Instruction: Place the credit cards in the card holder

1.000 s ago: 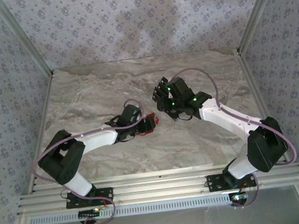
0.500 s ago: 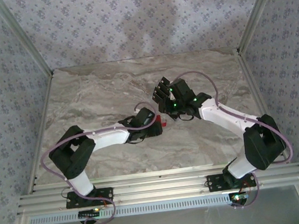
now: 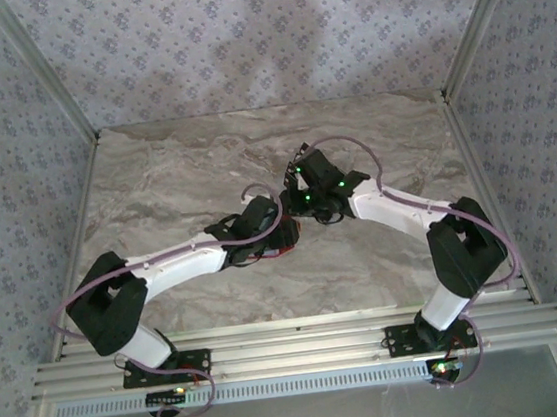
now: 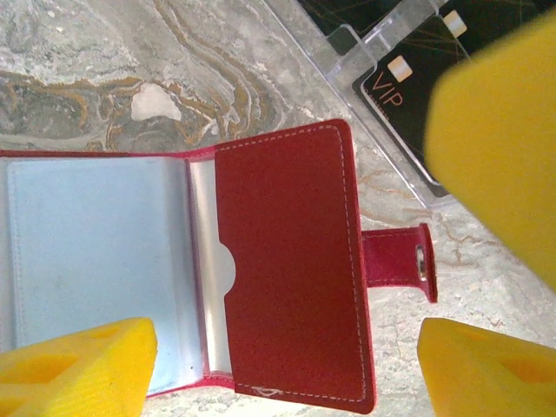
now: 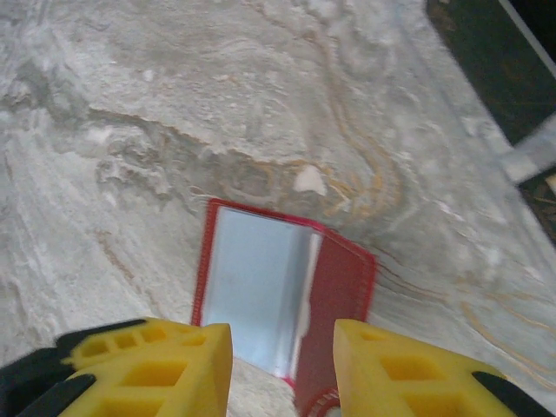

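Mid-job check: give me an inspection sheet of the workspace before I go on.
Surface: marble-pattern table.
Job's things: red card holder lies open and flat, pale inside up; black credit cards lie apart from it, not inserted.
Clutter: clear plastic case around the cards.
Grippers: left gripper over the holder, jaws open; right gripper above it, jaws open and empty.
Cables: purple cables loop along both arms.
Surroundings: patterned walls; aluminium rails at the near edge.

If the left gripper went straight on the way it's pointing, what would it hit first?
Most likely the open red card holder, which lies flat directly ahead of the left gripper, framed by its spread jaws. The wrist view doesn't show how far off it is.
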